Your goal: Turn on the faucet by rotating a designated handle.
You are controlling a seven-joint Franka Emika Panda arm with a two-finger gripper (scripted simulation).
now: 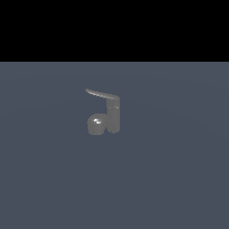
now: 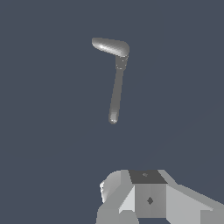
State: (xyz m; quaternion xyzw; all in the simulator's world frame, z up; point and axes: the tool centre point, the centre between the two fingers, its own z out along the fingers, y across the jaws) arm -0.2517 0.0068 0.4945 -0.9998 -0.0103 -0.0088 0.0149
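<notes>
Flat slate-blue floor [image 1: 179,179] under a black backdrop, nothing but my one target on it. One faucet [image 1: 113,117] in the exterior view, sitting a bit toward 10 o'clock of frame centre: upright grey post, one glossy rounded bulge [image 1: 95,124] at its base on the 9 o'clock side, one handle [image 1: 102,94] running off the post top toward 9 o'clock, slightly curved. No arm visible in that view. Wrist camera shows the same faucet from above, and the gripper [image 2: 144,197] body only, as grey and white blocks at the frame edge. Fingers aren't visible, so I cannot tell the jaw opening. Faucet is well apart from the gripper, no contact.
</notes>
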